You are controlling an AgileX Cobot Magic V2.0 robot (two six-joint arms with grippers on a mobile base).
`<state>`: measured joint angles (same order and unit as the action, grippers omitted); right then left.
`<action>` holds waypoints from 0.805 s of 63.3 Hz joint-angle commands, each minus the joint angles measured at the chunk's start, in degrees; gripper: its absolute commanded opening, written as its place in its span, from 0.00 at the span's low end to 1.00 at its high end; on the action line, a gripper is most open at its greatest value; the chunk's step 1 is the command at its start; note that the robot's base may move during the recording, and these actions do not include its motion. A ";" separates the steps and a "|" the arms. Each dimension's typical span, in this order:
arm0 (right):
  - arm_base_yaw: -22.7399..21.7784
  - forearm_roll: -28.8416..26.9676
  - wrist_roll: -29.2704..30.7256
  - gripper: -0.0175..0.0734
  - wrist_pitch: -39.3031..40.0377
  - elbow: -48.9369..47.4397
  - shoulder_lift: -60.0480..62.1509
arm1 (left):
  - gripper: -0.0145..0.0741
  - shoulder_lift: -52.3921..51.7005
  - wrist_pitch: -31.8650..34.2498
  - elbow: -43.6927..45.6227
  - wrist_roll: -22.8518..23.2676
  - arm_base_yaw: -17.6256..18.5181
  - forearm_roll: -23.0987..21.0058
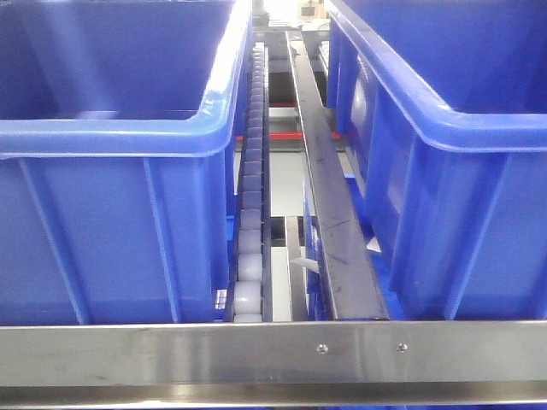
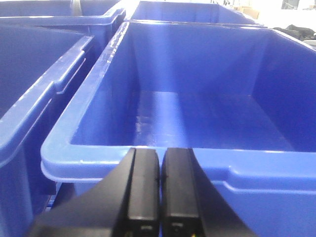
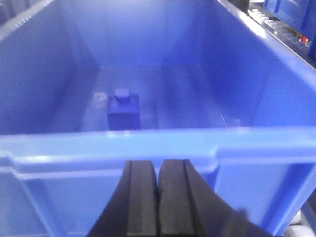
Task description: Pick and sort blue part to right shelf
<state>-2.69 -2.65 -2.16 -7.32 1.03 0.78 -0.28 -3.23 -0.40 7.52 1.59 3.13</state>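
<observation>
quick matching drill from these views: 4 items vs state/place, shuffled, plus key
Items:
1. blue part
2. left end effector
3. roller track
4. front rail

States:
A. bolted steel, across the shelf front
B. on a crate floor, ungripped
C. shut, empty, facing an empty crate
D. white, between two crates

Pairs: 1-B, 2-C, 3-D, 4-A

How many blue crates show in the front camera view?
2: one blue crate left of the roller track, another blue crate to its right. More may sit outside the frame.

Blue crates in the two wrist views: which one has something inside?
The crate in front of the right hand: a small blue part sits on its floor. The left one shows none.
</observation>
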 commanded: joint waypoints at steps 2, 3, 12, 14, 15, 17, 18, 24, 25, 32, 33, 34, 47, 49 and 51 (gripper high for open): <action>-0.25 1.06 0.67 0.23 7.73 -0.54 1.06 | 0.30 -1.28 5.43 -1.31 0.06 0.01 -0.59; -0.26 1.34 0.67 0.23 7.73 -0.54 1.06 | 0.30 -1.28 5.43 -1.31 0.06 0.01 -0.59; -0.24 2.65 0.67 0.23 7.73 -0.49 1.06 | 0.30 -1.28 5.43 -1.31 0.06 0.01 -0.59; -0.24 2.65 0.67 0.23 7.73 -0.49 1.06 | 0.30 -1.28 5.43 -1.31 0.06 0.01 -0.59; -0.24 2.65 0.67 0.23 7.73 -0.49 1.06 | 0.30 -1.28 5.43 -1.31 0.06 0.01 -0.59; -0.24 2.65 0.67 0.23 7.73 -0.49 1.06 | 0.30 -1.28 5.43 -1.31 0.06 0.01 -0.59; -0.24 2.65 0.67 0.23 7.73 -0.49 1.06 | 0.30 -1.28 5.43 -1.31 0.06 0.01 -0.59; -0.24 2.65 0.67 0.23 7.67 -0.49 1.06 | 0.30 -1.28 5.43 -1.31 0.06 0.01 -0.59; -0.24 2.65 0.67 0.23 7.67 -0.49 1.06 | 0.30 -1.28 5.43 -1.31 0.06 0.01 -0.59; -0.24 2.65 0.67 0.23 7.67 -0.49 1.06 | 0.30 -1.28 5.43 -1.31 0.06 0.01 -0.59; -0.24 2.65 0.67 0.23 7.67 -0.49 1.06 | 0.30 -1.28 5.43 -1.31 0.06 0.01 -0.59; -0.24 2.65 0.67 0.23 7.67 -0.49 1.06 | 0.30 -1.28 5.43 -1.31 0.06 0.01 -0.59; -0.24 2.65 0.67 0.23 7.67 -0.49 1.06 | 0.30 -1.28 5.43 -1.31 0.06 0.01 -0.59; -0.24 2.65 0.67 0.23 7.67 -0.49 1.06 | 0.30 -1.28 5.43 -1.31 0.06 0.01 -0.59; -0.24 2.65 0.67 0.23 7.67 -0.49 1.06 | 0.30 -1.28 5.43 -1.31 0.06 0.01 -0.59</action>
<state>-2.69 -0.47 -2.06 -4.98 1.70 0.78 -0.28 -3.10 -0.40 7.52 1.59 3.13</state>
